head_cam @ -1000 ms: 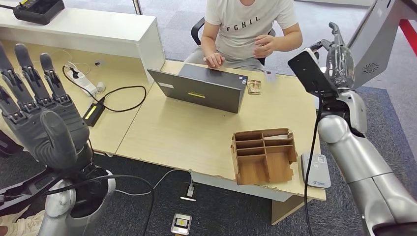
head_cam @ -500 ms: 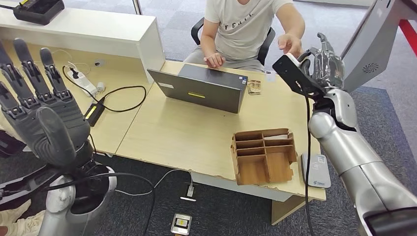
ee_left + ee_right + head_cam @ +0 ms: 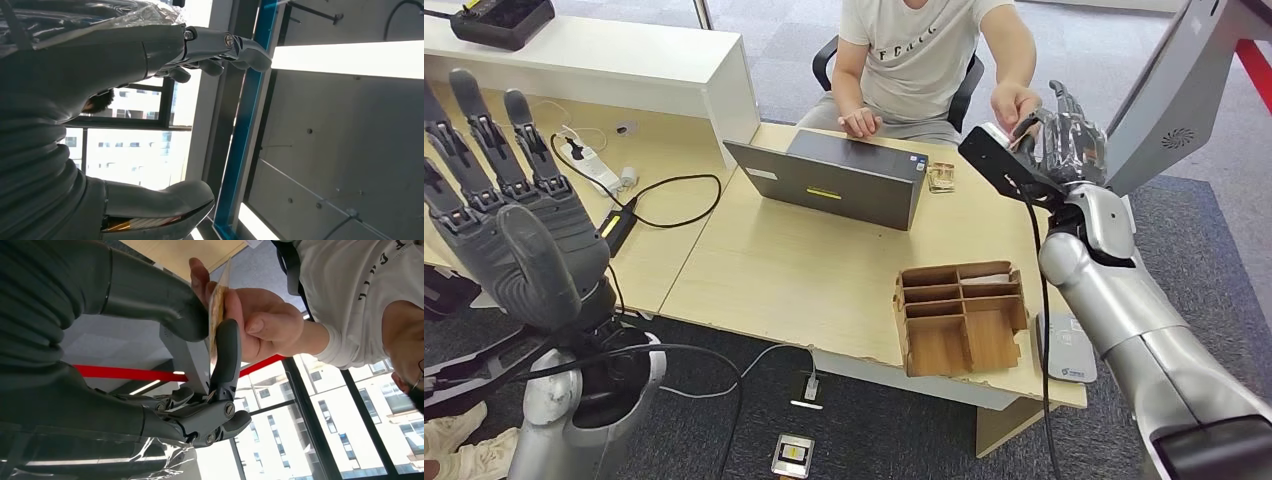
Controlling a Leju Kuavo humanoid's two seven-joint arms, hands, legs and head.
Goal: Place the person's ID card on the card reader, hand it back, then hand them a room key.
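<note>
Nearest, the robot's left hand [image 3: 509, 235] is raised at the near left, fingers spread wide and upright, holding nothing. On the desk [image 3: 804, 270], toward its near right edge, stands a brown cardboard organiser [image 3: 961, 316]: several slots across its far half and two larger bays nearer; one far slot shows a pale flat item, too small to identify, and the bays look bare. Beside it at the desk's near right corner lies the white card reader [image 3: 1066, 346], nothing on it. Mid-desk, a grey laptop [image 3: 836, 180]. Farthest, the right hand [image 3: 212, 335] pinches the ID card [image 3: 217, 305] between thumb and a finger, while the person's hand [image 3: 260, 322] also grips the same card. Judged properties: thin, stiff, light, smooth-faced, likely to slip; best pinched flat across both faces near one edge.
</note>
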